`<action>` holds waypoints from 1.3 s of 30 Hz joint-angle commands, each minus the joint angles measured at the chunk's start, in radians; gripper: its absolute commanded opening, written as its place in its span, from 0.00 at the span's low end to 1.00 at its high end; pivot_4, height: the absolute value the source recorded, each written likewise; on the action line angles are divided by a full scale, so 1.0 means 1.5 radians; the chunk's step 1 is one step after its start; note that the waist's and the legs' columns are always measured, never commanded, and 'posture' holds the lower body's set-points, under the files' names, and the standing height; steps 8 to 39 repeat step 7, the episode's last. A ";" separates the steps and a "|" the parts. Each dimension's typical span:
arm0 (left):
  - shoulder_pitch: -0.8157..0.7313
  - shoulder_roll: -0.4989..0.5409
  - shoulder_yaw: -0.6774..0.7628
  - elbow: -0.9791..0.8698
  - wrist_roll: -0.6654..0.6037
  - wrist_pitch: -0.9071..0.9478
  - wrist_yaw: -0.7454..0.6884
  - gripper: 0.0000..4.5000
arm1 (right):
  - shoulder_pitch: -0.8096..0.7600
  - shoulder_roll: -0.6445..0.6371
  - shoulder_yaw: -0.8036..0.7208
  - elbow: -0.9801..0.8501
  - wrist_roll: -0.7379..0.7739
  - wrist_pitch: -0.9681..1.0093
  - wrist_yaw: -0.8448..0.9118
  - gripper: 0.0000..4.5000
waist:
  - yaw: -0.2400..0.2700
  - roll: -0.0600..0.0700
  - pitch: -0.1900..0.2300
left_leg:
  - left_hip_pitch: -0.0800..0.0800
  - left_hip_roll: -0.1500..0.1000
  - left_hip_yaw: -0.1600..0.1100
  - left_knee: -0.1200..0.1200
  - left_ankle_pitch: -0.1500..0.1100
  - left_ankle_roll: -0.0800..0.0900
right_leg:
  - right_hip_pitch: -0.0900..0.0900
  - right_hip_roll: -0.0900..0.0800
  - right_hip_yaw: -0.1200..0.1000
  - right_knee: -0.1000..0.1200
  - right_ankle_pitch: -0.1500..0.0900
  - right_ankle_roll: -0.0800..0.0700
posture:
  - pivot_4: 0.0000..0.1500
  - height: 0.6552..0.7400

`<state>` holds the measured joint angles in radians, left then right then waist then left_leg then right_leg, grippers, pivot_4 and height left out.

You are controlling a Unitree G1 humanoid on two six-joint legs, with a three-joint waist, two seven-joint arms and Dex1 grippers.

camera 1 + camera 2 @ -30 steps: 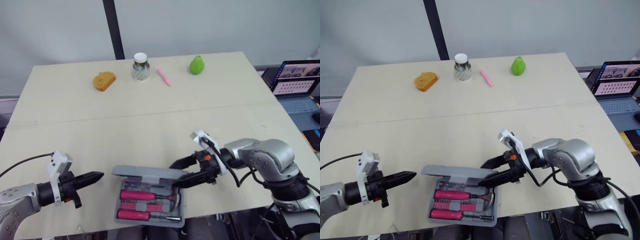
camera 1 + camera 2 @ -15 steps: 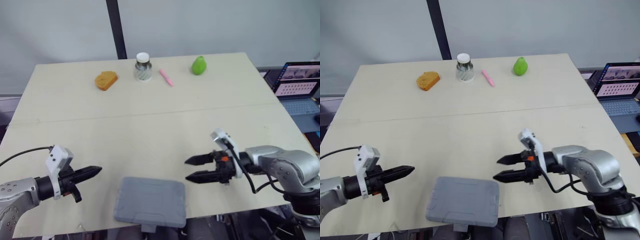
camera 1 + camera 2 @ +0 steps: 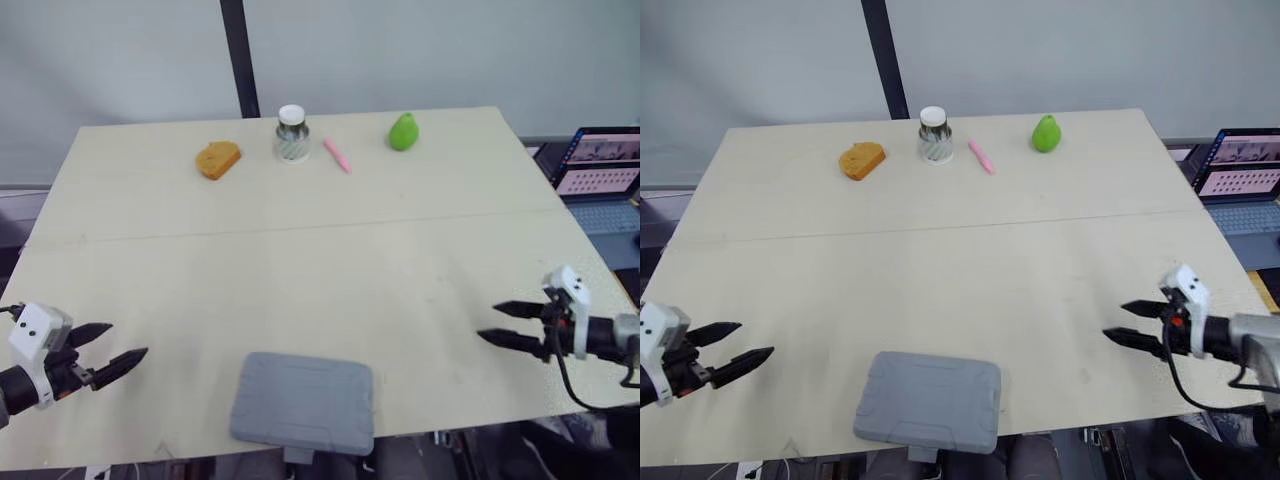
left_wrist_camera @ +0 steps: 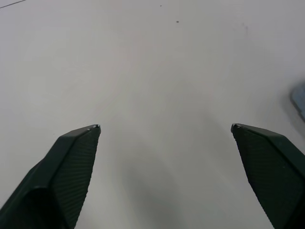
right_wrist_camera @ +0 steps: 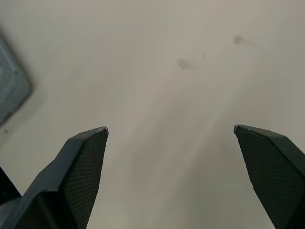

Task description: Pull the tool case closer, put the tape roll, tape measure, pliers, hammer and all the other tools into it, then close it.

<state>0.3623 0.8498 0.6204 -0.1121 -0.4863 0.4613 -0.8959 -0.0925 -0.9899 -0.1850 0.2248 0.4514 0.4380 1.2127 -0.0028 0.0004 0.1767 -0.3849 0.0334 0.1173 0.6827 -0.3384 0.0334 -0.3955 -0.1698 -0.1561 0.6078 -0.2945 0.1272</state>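
The grey rectangular plastic tool case (image 3: 303, 402) is lying flat with its lid down at the near edge of the pale wooden table (image 3: 300, 260), midway between the two arms, a placement that is keeping it within reach of both. The left gripper (image 3: 128, 339) is hovering above the tabletop, well to the left of the case, with its two black fingers spread wide and holding nothing. The right gripper (image 3: 487, 322) is hovering likewise on the opposite side, fingers parted and empty. Both are pointing inward toward the case, and each wrist view is catching only a corner of it past bare table. Along the far edge an orange bread-shaped piece (image 3: 218, 159), a glass jar with a white lid (image 3: 292, 133), a slim pink stick (image 3: 337, 155) and a green pear-shaped object (image 3: 404, 131) are sitting in a row, none resembling tools. Judging by the shut lid and free grippers, the closing step is appearing complete.
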 commanded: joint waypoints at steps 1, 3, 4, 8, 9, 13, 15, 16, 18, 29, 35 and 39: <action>-0.004 0.016 0.023 0.022 0.014 -0.027 -0.014 0.99 | -0.006 -0.003 -0.026 0.037 -0.011 -0.048 0.012 1.00 | -0.003 0.000 0.000 | 0.000 0.000 0.000 0.000 0.000 0.000 | 0.000 0.000 0.000 0.000 0.000 0.000 | 1.00 1.00; -0.005 0.018 0.024 0.037 0.023 -0.038 -0.017 0.99 | -0.014 0.001 -0.022 0.059 -0.018 -0.064 0.014 1.00 | -0.006 0.000 0.000 | 0.001 0.001 0.001 0.000 0.000 0.000 | 0.000 0.000 0.000 0.001 0.000 0.000 | 1.00 1.00; -0.006 0.019 0.024 0.045 0.027 -0.043 -0.018 0.99 | -0.018 0.003 -0.018 0.070 -0.023 -0.073 0.015 1.00 | -0.007 0.000 0.000 | 0.001 0.001 0.001 0.000 0.000 0.000 | 0.000 0.000 0.000 0.001 0.000 0.000 | 1.00 1.00; -0.010 0.020 0.024 0.059 0.030 -0.055 -0.022 0.99 | -0.027 0.010 -0.012 0.089 -0.031 -0.089 0.017 1.00 | -0.008 0.000 0.000 | 0.001 0.001 0.001 0.000 0.000 0.000 | 0.000 0.000 0.000 0.001 0.000 0.000 | 1.00 1.00; -0.010 0.020 0.024 0.059 0.030 -0.055 -0.022 0.99 | -0.027 0.010 -0.012 0.089 -0.031 -0.089 0.017 1.00 | -0.008 0.000 0.000 | 0.001 0.001 0.001 0.000 0.000 0.000 | 0.000 0.000 0.000 0.001 0.000 0.000 | 1.00 1.00; -0.010 0.020 0.024 0.059 0.030 -0.055 -0.022 0.99 | -0.027 0.010 -0.012 0.089 -0.031 -0.089 0.017 1.00 | -0.008 0.000 0.000 | 0.001 0.001 0.001 0.000 0.000 0.000 | 0.000 0.000 0.000 0.001 0.000 0.000 | 1.00 1.00; -0.010 0.020 0.024 0.059 0.030 -0.055 -0.022 0.99 | -0.027 0.010 -0.012 0.089 -0.031 -0.089 0.017 1.00 | -0.008 0.000 0.000 | 0.001 0.001 0.001 0.000 0.000 0.000 | 0.000 0.000 0.000 0.001 0.000 0.000 | 1.00 1.00; -0.010 0.020 0.024 0.059 0.030 -0.055 -0.022 0.99 | -0.027 0.010 -0.012 0.089 -0.031 -0.089 0.017 1.00 | -0.008 0.000 0.000 | 0.001 0.001 0.001 0.000 0.000 0.000 | 0.000 0.000 0.000 0.001 0.000 0.000 | 1.00 1.00; -0.010 0.020 0.024 0.059 0.030 -0.055 -0.022 0.99 | -0.027 0.010 -0.012 0.089 -0.031 -0.089 0.017 1.00 | -0.008 0.000 0.000 | 0.001 0.001 0.001 0.000 0.000 0.000 | 0.000 0.000 0.000 0.001 0.000 0.000 | 1.00 1.00; -0.010 0.020 0.024 0.059 0.030 -0.055 -0.022 0.99 | -0.027 0.010 -0.012 0.089 -0.031 -0.089 0.017 1.00 | -0.008 0.000 0.000 | 0.001 0.001 0.001 0.000 0.000 0.000 | 0.000 0.000 0.000 0.001 0.000 0.000 | 1.00 1.00; -0.010 0.020 0.024 0.059 0.030 -0.055 -0.022 0.99 | -0.027 0.010 -0.012 0.089 -0.031 -0.089 0.017 1.00 | -0.008 0.000 0.000 | 0.001 0.001 0.001 0.000 0.000 0.000 | 0.000 0.000 0.000 0.001 0.000 0.000 | 1.00 1.00; -0.010 0.020 0.024 0.059 0.030 -0.055 -0.022 0.99 | -0.027 0.010 -0.012 0.089 -0.031 -0.089 0.017 1.00 | -0.008 0.000 0.000 | 0.001 0.001 0.001 0.000 0.000 0.000 | 0.000 0.000 0.000 0.001 0.000 0.000 | 1.00 1.00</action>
